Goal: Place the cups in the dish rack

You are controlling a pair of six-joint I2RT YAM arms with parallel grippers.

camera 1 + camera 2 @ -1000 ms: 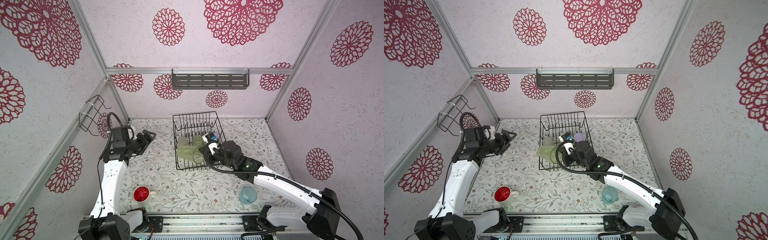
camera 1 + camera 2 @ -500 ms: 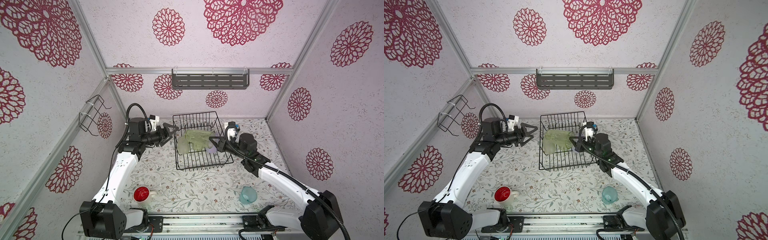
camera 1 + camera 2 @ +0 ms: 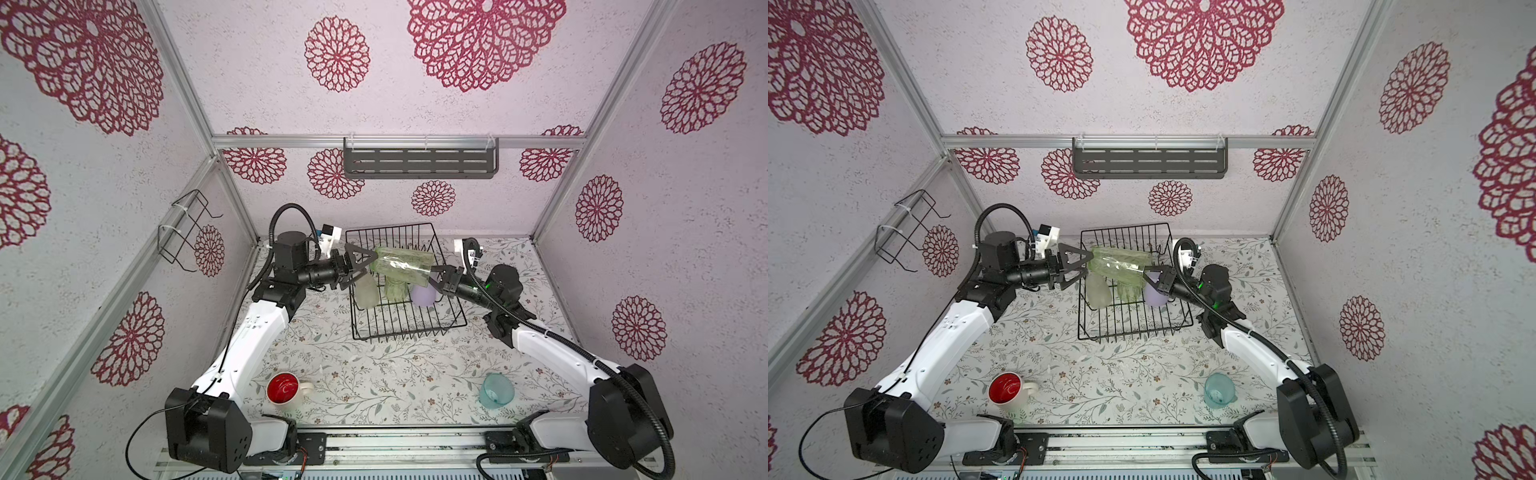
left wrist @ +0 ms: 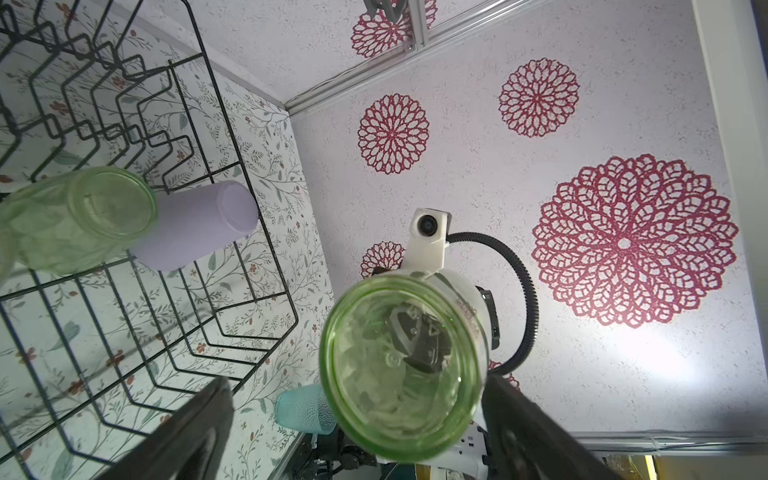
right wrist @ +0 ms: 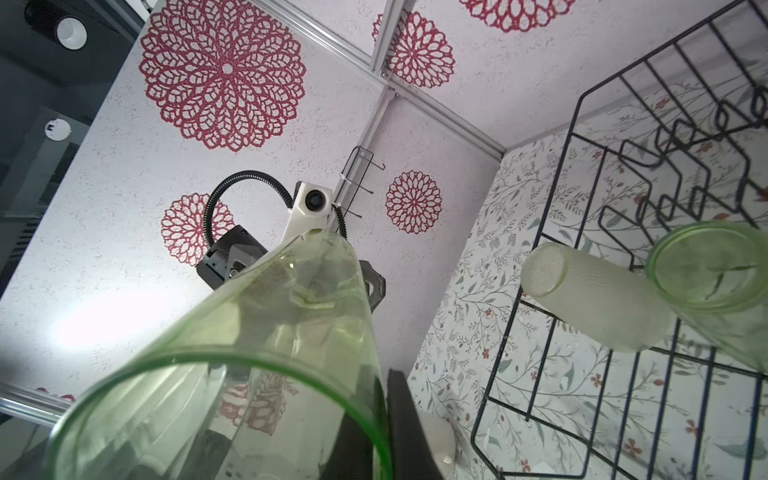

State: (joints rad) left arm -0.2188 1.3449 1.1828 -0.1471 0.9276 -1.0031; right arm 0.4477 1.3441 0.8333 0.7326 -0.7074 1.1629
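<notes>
the right tool (image 3: 433,277) pinches the pale green cup (image 3: 399,266) by its rim over the rack (image 3: 409,332). the left tool (image 3: 370,266) is wide open at its bottom.

The pale green tumbler (image 3: 401,266) is clear, glossy plastic. The dish rack (image 3: 409,331) is thin black wire, smooth-coated. The frosted tumbler (image 3: 365,293) looks matt and grainy, the lilac tumbler (image 3: 423,295) smooth and matt; the mug (image 3: 282,387) shines red inside.

Lab booth: aluminium-framed papered walls (image 3: 415,116)
</notes>
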